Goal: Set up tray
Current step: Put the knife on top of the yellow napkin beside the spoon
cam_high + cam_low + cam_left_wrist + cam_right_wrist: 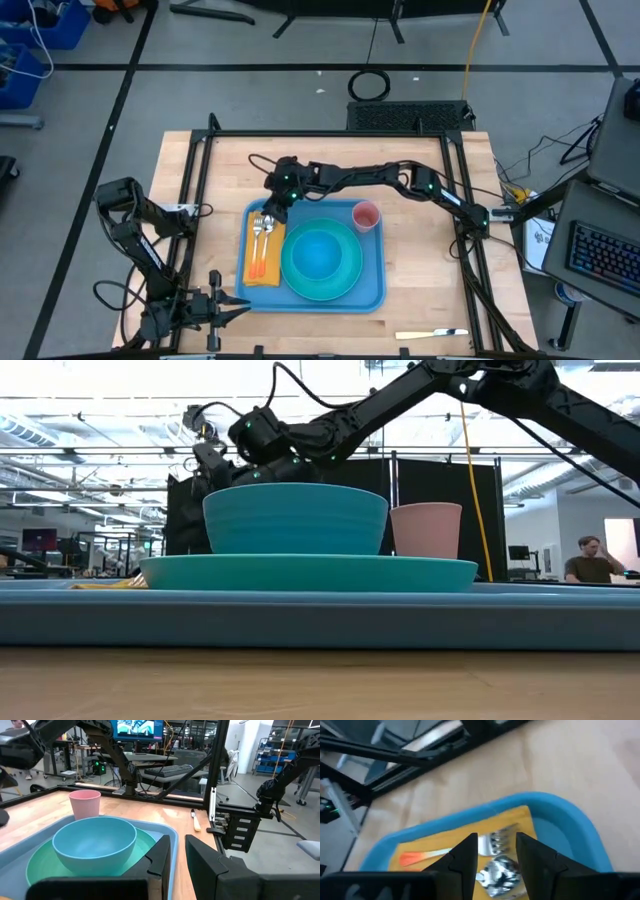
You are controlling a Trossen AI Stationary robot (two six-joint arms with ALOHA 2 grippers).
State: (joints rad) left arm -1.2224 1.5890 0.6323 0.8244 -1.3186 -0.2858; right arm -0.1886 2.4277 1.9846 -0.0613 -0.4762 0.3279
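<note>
The light-blue tray (pixel 375 298) lies mid-table. On it stand a teal plate (pixel 347 283) with a teal bowl (pixel 318 252), and a pink cup (pixel 366 215) at the far right corner. An orange napkin (pixel 270 274) lies on the tray's left side. A fork (pixel 498 839) and a spoon (pixel 501 870), both orange-handled, rest on the napkin. My right gripper (pixel 496 851) hovers open over their metal ends, slanting down from the far side; I cannot tell whether it touches them. My left gripper (pixel 177 851) waits off the tray's near left corner, a narrow gap between its fingers and nothing in it.
A knife (pixel 432 333) lies on the wooden table near the front right edge, outside the tray. A black frame (pixel 452 180) borders the table. My right arm (pixel 380 175) reaches across the far side of the table, above the cup's far side.
</note>
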